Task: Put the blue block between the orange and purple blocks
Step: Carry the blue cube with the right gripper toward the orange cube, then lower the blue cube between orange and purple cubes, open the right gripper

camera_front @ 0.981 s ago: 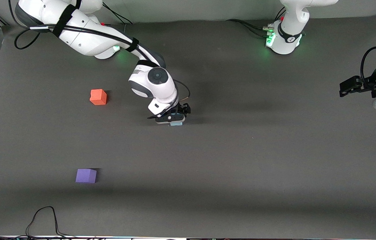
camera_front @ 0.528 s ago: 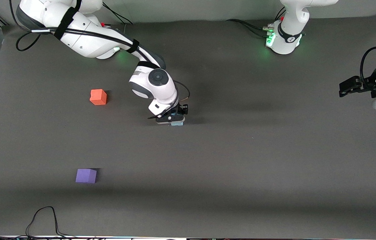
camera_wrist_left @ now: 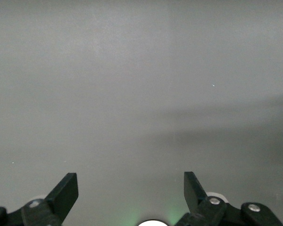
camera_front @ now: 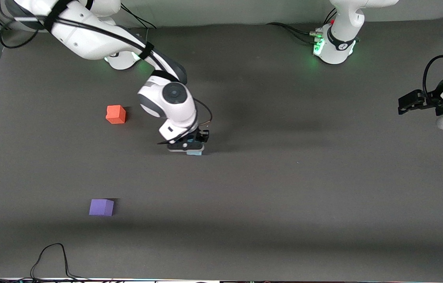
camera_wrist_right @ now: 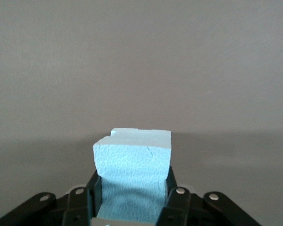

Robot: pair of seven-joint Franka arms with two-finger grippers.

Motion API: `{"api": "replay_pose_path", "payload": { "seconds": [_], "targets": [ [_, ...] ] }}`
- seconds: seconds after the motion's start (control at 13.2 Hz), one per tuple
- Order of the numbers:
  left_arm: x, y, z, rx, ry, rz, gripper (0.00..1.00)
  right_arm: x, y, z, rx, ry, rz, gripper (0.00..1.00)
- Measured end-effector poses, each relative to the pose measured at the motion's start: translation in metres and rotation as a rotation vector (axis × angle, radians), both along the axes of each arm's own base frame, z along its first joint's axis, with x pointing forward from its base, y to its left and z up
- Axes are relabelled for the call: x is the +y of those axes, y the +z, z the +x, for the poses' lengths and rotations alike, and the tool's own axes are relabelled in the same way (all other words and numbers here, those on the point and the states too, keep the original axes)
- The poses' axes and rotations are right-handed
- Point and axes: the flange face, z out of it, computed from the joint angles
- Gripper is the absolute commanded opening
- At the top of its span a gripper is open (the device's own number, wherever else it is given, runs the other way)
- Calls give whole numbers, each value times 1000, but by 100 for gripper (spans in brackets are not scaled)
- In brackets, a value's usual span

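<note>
Dark grey table (camera_front: 284, 188) bears orange block (camera_front: 116, 114), purple block (camera_front: 101, 207), a cable (camera_front: 54, 255)

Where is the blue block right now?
The blue block sits clamped in the right pincer mid-table, nearer the camera than the orange block, farther than the purple block.

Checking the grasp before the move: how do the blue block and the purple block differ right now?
The blue block is clamped in the right end effector; the purple block sits free on the table. The blue block is light sky-blue, the purple block violet. The purple block lies nearer the front camera than the orange block. Both are small matte cubes of similar size.
</note>
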Motion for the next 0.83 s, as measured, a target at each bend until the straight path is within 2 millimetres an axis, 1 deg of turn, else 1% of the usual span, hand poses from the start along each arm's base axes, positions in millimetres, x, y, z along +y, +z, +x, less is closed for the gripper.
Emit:
{"api": "replay_pose_path", "payload": {
  "seconds": [0.08,0.15,0.23,0.3,0.38,0.45,0.53,0.6,0.68,0.75,0.83],
  "targets": [
    [0,0,0,0,1,-5,100,-24,21,15,26,4,7,11],
    [-1,0,0,-1,1,-7,100,-56,43,31,39,7,17,12],
    [0,0,0,-1,1,-8,100,-95,67,46,47,6,23,14],
    [0,0,0,-1,1,-9,100,-135,86,58,47,1,25,14],
    [-1,0,0,-1,1,-9,100,-177,102,67,47,-9,34,14],
    [-1,0,0,-1,1,-10,100,-215,110,71,49,-20,48,14],
    [-1,0,0,0,1,-10,100,-249,111,71,58,-25,57,15],
    [-1,0,0,0,1,-10,100,-278,104,69,71,-24,59,15],
    [-1,0,0,0,1,-10,100,-299,89,66,79,-16,58,15],
    [-1,0,0,0,1,-10,100,-314,70,59,77,-4,56,15],
    [-1,0,0,0,1,-10,100,-320,48,52,68,6,54,15]
  ]
}}
